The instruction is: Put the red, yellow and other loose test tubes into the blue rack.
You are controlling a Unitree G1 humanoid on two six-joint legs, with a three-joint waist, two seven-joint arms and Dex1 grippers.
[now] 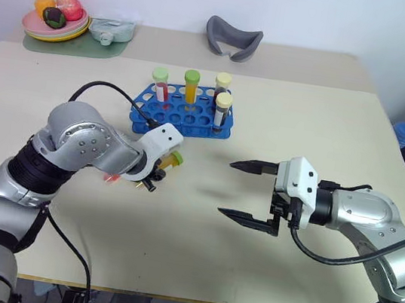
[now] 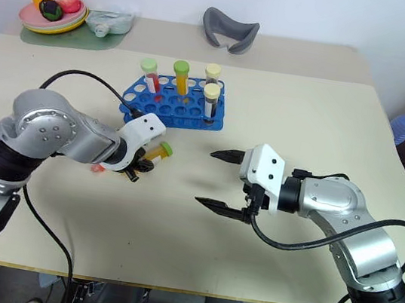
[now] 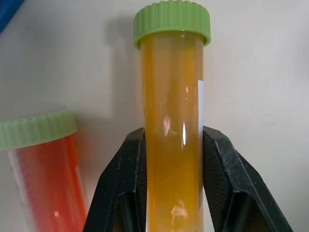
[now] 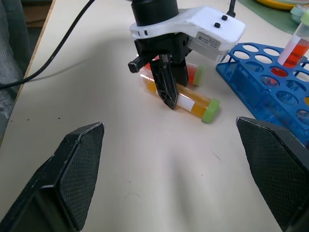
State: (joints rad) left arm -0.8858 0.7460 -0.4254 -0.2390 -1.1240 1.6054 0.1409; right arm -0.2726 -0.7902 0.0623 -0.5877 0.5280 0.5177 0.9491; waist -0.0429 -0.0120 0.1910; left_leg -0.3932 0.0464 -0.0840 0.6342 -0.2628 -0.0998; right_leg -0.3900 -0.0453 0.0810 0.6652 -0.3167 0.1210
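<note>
While the head views half hide it behind the wrist housing, the left wrist view shows the left gripper (image 3: pixel 171 164) clamped on the yellow tube (image 3: pixel 171 135), green cap pointing away from the fingers. The red tube (image 3: pixel 46 169) lies just beside that gripper on the table (image 1: pixel 174 239); the right wrist view shows it tucked behind the left gripper, next to the yellow tube. The blue rack (image 1: pixel 183 116) stands just beyond the left gripper, four capped tubes upright in it. The right gripper (image 1: pixel 246 191) hangs spread wide, holding nothing, bare tabletop between it and the left gripper. A fruit plate (image 1: pixel 53 29) and a grey headrest (image 1: pixel 233 38) sit well beyond the rack.
</note>
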